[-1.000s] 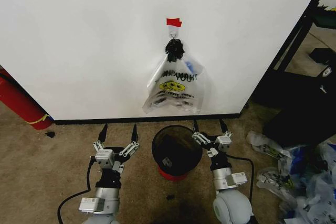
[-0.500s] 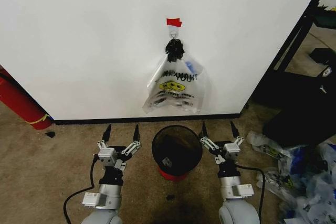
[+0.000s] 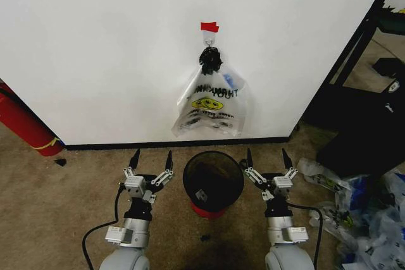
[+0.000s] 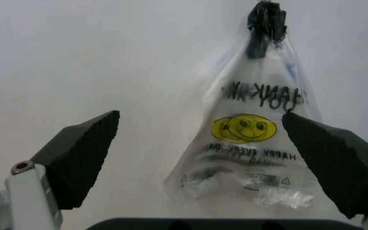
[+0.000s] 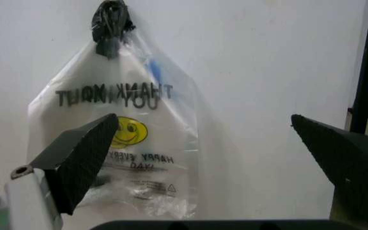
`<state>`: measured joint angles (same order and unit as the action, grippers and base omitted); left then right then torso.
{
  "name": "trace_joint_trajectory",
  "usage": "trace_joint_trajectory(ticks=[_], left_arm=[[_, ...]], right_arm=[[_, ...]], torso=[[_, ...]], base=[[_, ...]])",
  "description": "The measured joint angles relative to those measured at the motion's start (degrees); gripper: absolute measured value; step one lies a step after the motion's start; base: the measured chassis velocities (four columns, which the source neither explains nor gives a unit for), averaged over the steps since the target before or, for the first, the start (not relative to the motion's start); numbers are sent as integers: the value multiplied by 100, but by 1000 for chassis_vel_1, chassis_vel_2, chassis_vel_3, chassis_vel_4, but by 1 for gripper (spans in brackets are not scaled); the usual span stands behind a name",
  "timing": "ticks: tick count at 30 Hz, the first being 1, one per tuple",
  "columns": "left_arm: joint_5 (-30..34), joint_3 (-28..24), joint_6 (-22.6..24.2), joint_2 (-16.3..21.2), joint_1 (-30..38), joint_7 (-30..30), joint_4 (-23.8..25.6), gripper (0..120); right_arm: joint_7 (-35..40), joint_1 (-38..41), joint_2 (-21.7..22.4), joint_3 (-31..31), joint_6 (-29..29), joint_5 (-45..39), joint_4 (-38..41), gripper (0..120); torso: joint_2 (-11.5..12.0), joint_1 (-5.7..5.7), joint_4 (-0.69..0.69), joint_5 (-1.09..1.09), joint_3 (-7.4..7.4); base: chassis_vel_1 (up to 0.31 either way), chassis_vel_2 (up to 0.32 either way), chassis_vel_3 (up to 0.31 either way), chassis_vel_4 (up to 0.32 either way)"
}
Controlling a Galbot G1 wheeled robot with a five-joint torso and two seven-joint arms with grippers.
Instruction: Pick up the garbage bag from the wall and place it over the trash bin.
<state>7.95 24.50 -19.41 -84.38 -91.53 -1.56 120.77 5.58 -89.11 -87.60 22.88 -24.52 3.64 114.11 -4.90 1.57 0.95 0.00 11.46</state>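
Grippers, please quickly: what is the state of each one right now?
Left gripper: open, holding nothing, raised and facing the wall.
Right gripper: open, holding nothing, also raised and facing the wall.

Your wall (image 3: 95,49) is plain white with a black baseboard (image 3: 177,145) and a red tape strip (image 3: 209,27) above the hook. The bag (image 3: 211,102) hanging there is clear, printed with a yellow smiley face and black "THANK YOU" lettering; you'll see a blue patch inside near its top, possibly a second bag. Its knotted neck looks black. The bin (image 3: 213,180) is black mesh on a red base. Your carpet (image 3: 50,207) is mottled brown. The pile (image 3: 367,219) shows clear and blue.
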Motion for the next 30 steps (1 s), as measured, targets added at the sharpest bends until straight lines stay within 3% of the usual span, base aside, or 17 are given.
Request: trace_joint_trajectory(ticks=[7, 30], left_arm=[[95, 8, -293, 10, 33, 13, -80, 100], [103, 18, -310, 15, -17, 14, -70, 100]], right_arm=[[-1, 45, -60, -36, -25, 75, -84, 100], [42, -208, -128, -83, -228, 268, 68, 100]], torso=[[0, 0, 0, 0, 0], [0, 0, 0, 0, 0]], base=[[0, 0, 0, 0], [0, 0, 0, 0]])
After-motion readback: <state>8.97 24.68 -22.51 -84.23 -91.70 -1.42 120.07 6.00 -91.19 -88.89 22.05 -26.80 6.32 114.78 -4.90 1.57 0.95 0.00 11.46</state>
